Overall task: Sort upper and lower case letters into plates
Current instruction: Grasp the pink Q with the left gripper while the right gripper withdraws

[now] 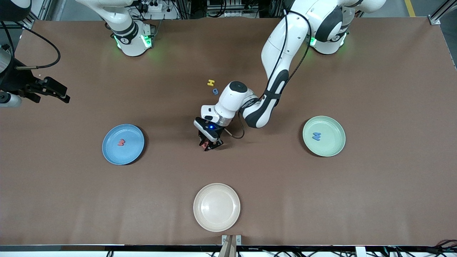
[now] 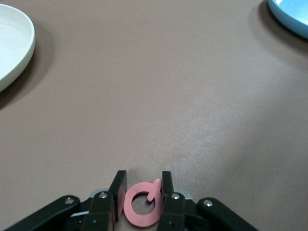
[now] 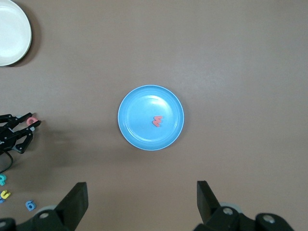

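The cream plate (image 1: 216, 207) lies nearest the front camera, mid-table, with nothing on it; farther back the left gripper (image 1: 208, 144) is down at the table in the middle, its fingers (image 2: 118, 188) clamped on a pink uppercase letter (image 2: 142, 204) with a round loop and a short tail; the blue plate (image 1: 123, 144) sits toward the right arm's end and carries a red-pink letter (image 1: 121, 142) that reads as an M or W; the mint green plate (image 1: 324, 136) sits toward the left arm's end with a blue letter (image 1: 316, 136) of the same shape; farther still lie a blue "g" (image 1: 215, 91) and a yellow "H" (image 1: 211, 83); the right gripper (image 3: 142, 199) waits high over the blue plate, fingers wide apart.
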Robot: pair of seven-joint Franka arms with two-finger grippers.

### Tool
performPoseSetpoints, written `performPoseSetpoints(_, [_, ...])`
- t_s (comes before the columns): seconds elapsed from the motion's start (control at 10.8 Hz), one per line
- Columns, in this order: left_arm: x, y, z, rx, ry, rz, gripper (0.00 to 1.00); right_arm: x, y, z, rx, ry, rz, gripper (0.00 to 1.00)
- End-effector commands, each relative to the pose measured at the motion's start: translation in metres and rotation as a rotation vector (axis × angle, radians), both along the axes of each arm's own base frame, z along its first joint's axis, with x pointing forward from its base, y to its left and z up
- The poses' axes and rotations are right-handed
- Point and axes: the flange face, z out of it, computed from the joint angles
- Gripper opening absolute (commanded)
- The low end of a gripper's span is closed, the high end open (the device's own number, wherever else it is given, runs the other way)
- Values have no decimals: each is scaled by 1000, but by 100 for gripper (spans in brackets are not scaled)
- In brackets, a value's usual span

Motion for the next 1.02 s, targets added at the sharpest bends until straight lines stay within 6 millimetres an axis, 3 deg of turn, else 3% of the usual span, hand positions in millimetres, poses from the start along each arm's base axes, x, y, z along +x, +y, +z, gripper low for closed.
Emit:
performPoseSetpoints(0.0, [-4, -1, -15, 14, 14, 4, 24, 2, 4, -3, 26, 3, 4, 100])
performPoseSetpoints(0.37, [-1, -1, -8, 5, 10, 9, 24, 9, 17, -13, 30, 16, 20, 100])
performPoseSetpoints(0.65, [0, -1, -3, 2, 6, 10, 23, 9, 22, 1, 72, -4, 16, 100])
performPoseSetpoints(0.93, [1, -1, -2, 2, 6, 13, 21, 7, 21, 3, 72, 6, 16, 100])
